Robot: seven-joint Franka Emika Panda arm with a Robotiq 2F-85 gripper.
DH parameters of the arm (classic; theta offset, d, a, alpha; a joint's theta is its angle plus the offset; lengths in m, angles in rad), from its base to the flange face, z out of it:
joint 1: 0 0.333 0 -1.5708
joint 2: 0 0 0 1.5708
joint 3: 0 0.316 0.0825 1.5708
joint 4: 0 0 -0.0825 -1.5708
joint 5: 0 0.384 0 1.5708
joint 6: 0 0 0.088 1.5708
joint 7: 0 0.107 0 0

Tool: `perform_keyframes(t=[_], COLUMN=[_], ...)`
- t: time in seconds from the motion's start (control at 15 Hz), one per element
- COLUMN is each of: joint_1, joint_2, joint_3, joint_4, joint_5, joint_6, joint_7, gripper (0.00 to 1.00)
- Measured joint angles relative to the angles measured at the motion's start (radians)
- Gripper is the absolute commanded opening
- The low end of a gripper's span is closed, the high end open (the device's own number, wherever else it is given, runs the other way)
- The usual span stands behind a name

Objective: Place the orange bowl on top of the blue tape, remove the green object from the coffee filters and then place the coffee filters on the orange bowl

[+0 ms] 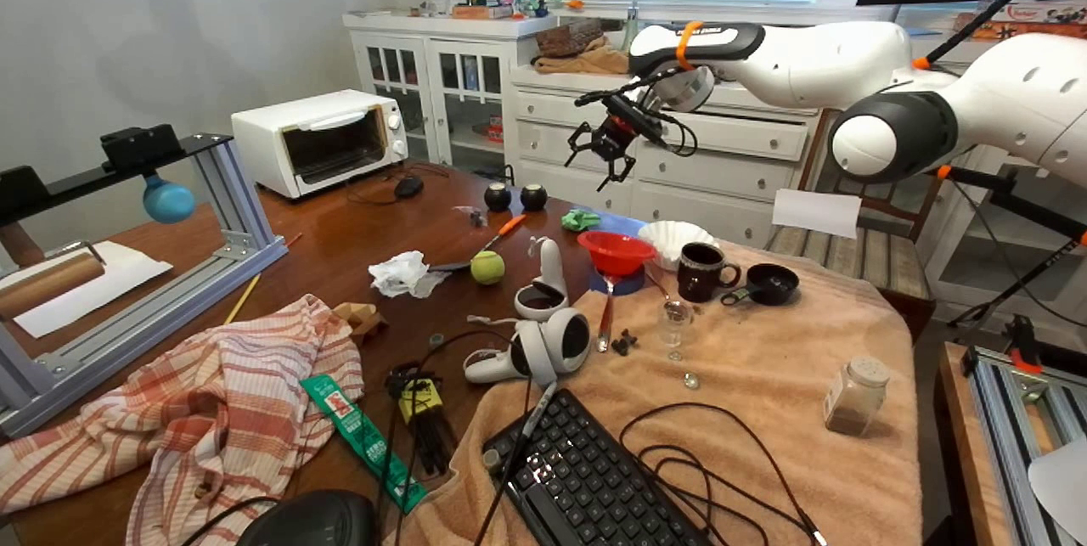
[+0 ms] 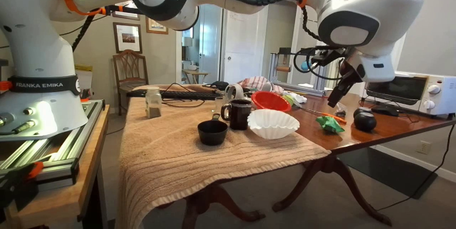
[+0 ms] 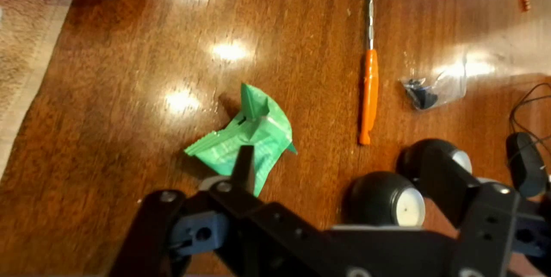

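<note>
Well, on the left lies a long green packet (image 1: 361, 436), but its letters are too small for me to read. Next comes a crumpled green wrapper (image 1: 580, 219) on the wooden table (image 1: 331, 249); I think it is the green object, and it lies apart from the white coffee filters (image 1: 679, 236). The gripper (image 1: 584, 177) hangs over that spot, its jaws wide apart with nothing between them. A bit to the right, the orange bowl (image 1: 617, 253) looks tipped, and seems to sit on the blue tape (image 1: 630, 283). Just past the bowl are the filters, near a dark mug (image 1: 702, 274); I can't tell if they touch it. Putting them on the bowl looks like the only job left. They lie down and to the right of the jaws, back toward the robot's base (image 2: 64, 106). They are round with no long side, so any edge might do. A small jar (image 1: 856, 397) has a label I can't read. Last, the black band (image 2: 44, 84) on the base says FRANKA EMIKA.
</note>
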Motion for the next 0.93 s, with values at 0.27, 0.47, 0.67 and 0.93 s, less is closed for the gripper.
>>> perform_keyframes(t=[0.27,0.47,0.67,0.93], joint_1=[0.004,0.023,0.051,0.069], joint_2=[-0.033,-0.071,-0.111,-0.124], joint_3=[-0.011,-0.011,-0.011,-0.013], joint_4=[0.040,0.045,0.045,0.045], joint_5=[-0.186,-0.323,-0.426,-0.459], joint_6=[-0.018,-0.090,-0.245,-0.296], joint_7=[0.200,0.330,0.400,0.419], gripper=[0.99,1.00,1.00,1.00])
